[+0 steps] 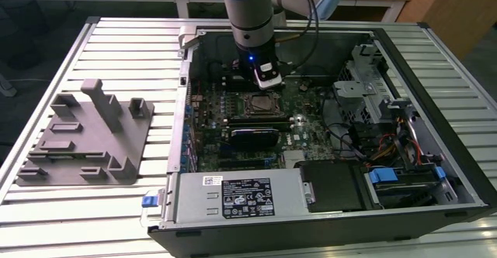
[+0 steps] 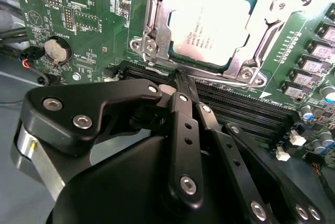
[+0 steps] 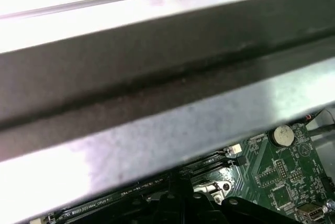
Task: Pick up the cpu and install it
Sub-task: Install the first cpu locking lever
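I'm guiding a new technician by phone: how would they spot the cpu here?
Look inside the open computer case, at the green motherboard. A metal socket frame there holds the cpu, a flat square chip. Its shiny silver-white top sets it apart from the long black memory slots beside it.

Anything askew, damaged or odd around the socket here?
Nothing stands out. The shiny silver square cpu lies flat and straight inside the metal socket frame; the black gripper is at that frame's edge.

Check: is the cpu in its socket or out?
In. In the second wrist view the cpu lies flat within the socket's metal frame, apart from the gripper.
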